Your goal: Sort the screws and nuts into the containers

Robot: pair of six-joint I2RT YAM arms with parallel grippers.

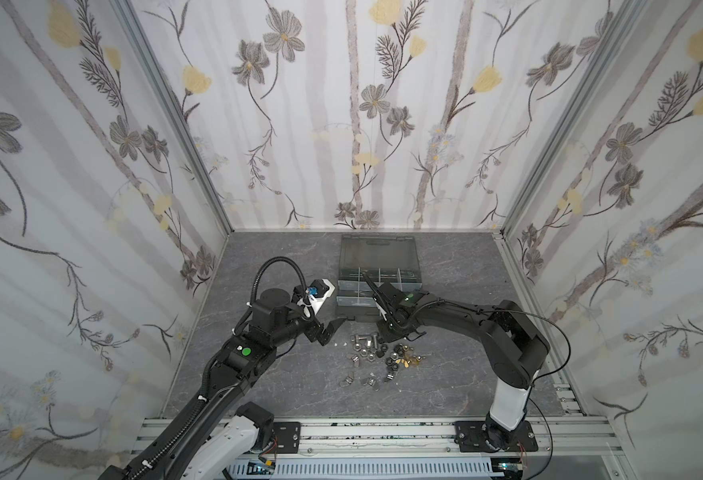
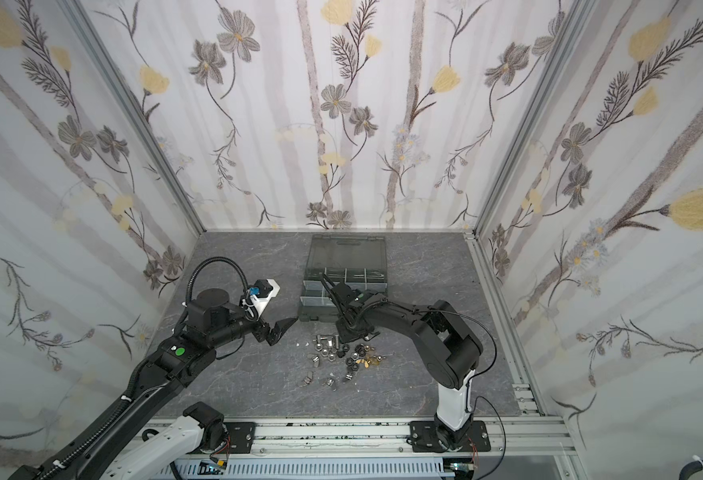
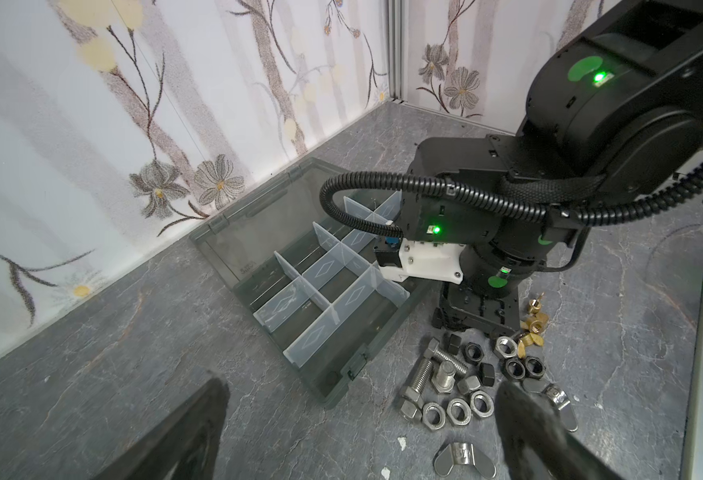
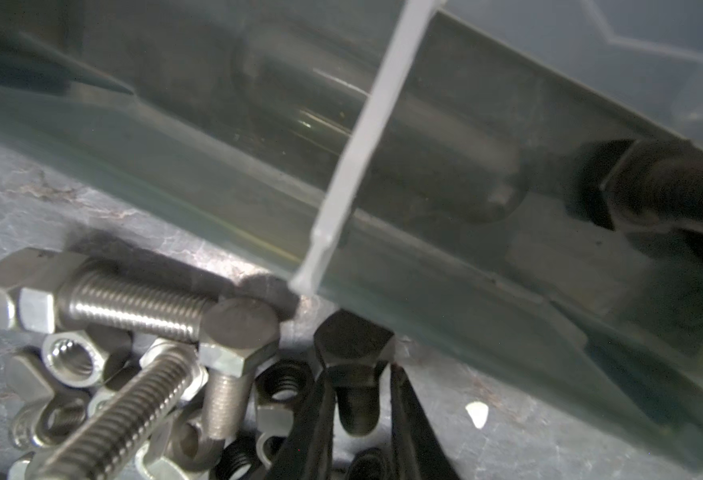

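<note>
The dark grey organizer case (image 1: 343, 309) (image 2: 309, 311) lies open at the back, with translucent dividers (image 3: 325, 270) forming its containers. In front of it lies a pile of silver screws (image 3: 418, 378) (image 4: 134, 303) and silver, black and brass nuts (image 1: 399, 357) (image 3: 458, 409). My right gripper (image 4: 360, 374) (image 1: 384, 337) is down at the pile's far edge, jaws narrowly apart either side of a black screw (image 4: 354, 349) lying against the case wall (image 4: 424, 187). Another black screw (image 4: 653, 187) lies inside a compartment. My left gripper (image 3: 362, 388) (image 1: 333, 329) hovers open and holds nothing, left of the pile.
The smoky lid (image 1: 379, 249) lies flat behind the case towards the back wall. Silver wing nuts (image 3: 464, 459) and white specks (image 3: 401, 442) are scattered in front of the pile. The aluminium rail (image 1: 383, 432) with both arm bases runs along the front.
</note>
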